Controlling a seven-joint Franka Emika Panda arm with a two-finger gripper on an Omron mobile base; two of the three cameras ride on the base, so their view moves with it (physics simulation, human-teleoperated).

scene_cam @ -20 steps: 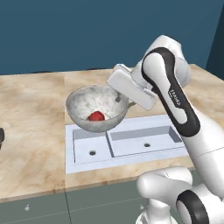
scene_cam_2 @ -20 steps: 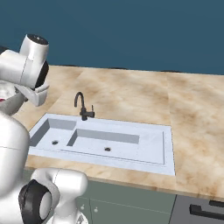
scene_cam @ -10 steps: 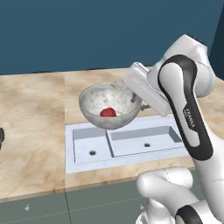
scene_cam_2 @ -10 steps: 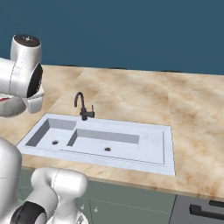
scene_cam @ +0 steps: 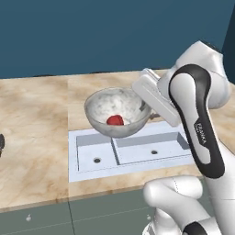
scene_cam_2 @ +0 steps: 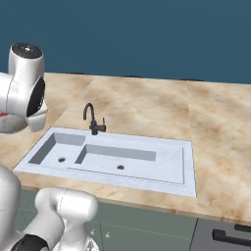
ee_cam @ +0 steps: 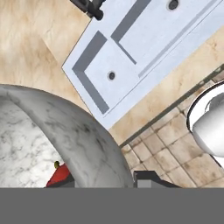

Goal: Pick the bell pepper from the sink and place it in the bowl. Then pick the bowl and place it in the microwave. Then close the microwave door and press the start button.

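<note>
Nearest in hand view: one dark fingertip point(ee_cam: 151, 178) just outside the wall of the round deep bowl with mottled grey-white marble finish point(ee_cam: 65, 131), rim passing between the tips. The two-finger gripper point(scene_cam: 146, 108) is clamped on the bowl's rim on its right side in left base view; bowl point(scene_cam: 118, 113) is lifted off the counter, roughly level, slightly tipped toward the cam.

Inside bowl: small glossy red bell pepper point(scene_cam: 115, 120) w/ dark green stem, sitting at the bottom. Also peeks in hand view at the lower left point(ee_cam: 59, 175), inside the wall.

Below/behind the bowl: pale grey-white rectangular double-basin sink point(scene_cam: 137, 158), both basins w/ round drains. Dark curved faucet point(scene_cam_2: 91, 119) at the sink's back edge in right base view. Past that, tan marbled countertop point(scene_cam_2: 162, 105), then dark blue wall point(scene_cam_2: 132, 37).

Step, as I judge it: pepper-in-bowl looks done; now in step 2, carrying the bowl to the microwave. Door closing + start button not yet done.

Next move calls for: keep the bowl level so pepper doesn't roll out; the one-sided rim grip means the bowl may tip if swung fast. Arm and prob. base must turn toward the microwave, then bring the bowl in w/o knocking the opening, set it down on the plate, and only then release.
</note>
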